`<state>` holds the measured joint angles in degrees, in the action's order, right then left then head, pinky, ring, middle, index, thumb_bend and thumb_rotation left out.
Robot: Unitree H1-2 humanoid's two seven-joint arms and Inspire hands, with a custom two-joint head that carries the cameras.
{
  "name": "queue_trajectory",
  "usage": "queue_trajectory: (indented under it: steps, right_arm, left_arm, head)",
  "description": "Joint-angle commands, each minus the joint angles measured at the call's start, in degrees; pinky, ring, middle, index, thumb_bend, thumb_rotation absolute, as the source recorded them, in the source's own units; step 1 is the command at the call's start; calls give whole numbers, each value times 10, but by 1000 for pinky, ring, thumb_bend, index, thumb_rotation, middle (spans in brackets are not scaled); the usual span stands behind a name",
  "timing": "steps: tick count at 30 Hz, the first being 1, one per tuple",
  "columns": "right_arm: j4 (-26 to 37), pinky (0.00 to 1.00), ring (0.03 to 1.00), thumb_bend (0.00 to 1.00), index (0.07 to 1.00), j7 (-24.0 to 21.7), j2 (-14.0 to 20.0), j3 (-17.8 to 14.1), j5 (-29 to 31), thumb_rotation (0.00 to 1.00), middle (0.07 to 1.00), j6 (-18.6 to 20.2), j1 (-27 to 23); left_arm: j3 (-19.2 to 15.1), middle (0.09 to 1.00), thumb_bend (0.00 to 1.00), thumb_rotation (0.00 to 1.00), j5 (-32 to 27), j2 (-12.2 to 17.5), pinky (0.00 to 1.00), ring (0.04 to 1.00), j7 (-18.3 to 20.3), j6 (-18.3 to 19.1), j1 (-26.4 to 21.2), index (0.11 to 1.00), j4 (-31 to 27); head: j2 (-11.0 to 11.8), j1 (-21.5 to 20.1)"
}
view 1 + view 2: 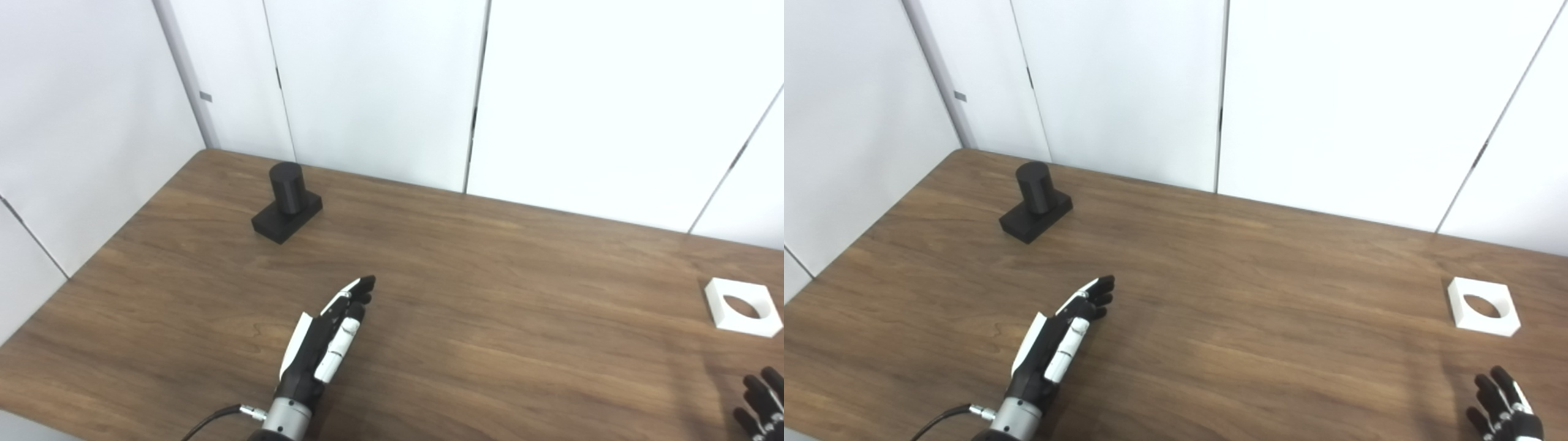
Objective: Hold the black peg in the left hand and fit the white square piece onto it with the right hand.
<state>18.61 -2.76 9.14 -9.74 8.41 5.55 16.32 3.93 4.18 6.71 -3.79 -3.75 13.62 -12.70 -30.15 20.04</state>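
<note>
The black peg [286,203], a short upright cylinder on a flat black base, stands on the brown table [465,288] at the far left. My left hand [327,340] hovers open near the table's front, fingers pointing to the right of the peg, well short of it and holding nothing. The white square piece [1483,305] with a round hole lies flat at the right side of the table. My right hand [1504,407] shows at the bottom right corner with its fingers spread, open, nearer the front edge than the white piece and apart from it.
White wall panels [380,86] close off the table at the back and on the left. A black cable [211,421] runs from my left wrist at the bottom edge.
</note>
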Motion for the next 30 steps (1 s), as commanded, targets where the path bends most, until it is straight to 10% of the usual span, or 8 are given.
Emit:
queue_trajectory:
  steps: [1, 11, 21, 26, 30]
  right_arm:
    - [-7, 909, 930, 645, 910, 0, 6, -4, -3, 1000, 902, -7, -3]
    - [-16, 838, 896, 617, 882, 8, 1, 0, -14, 1000, 874, -5, -12]
    - [-26, 800, 873, 727, 851, 12, -1, 8, -28, 1000, 859, -19, -12]
    - [-24, 835, 889, 749, 870, 7, 0, 9, -21, 1000, 879, -24, -7]
    - [-16, 817, 880, 779, 863, 11, 0, 10, -27, 1000, 870, -17, -4]
  left_arm:
    - [6, 911, 601, 950, 4, -28, 876, 896, -1, -3, 9, 884, 2]
    - [10, 932, 558, 944, 21, -21, 920, 935, -7, 3, 2, 904, 9]
    - [-27, 938, 496, 559, 77, -10, 894, 933, -34, 35, -10, 925, -48]
    - [-62, 923, 574, 495, 130, 0, 771, 896, -49, 91, -43, 913, -99]
    - [-84, 928, 625, 452, 171, 7, 861, 919, -60, 118, -72, 911, -112]
  head:
    - [-1, 1]
    - [6, -8]
    - [6, -14]
    - [5, -14]
    - [5, -14]
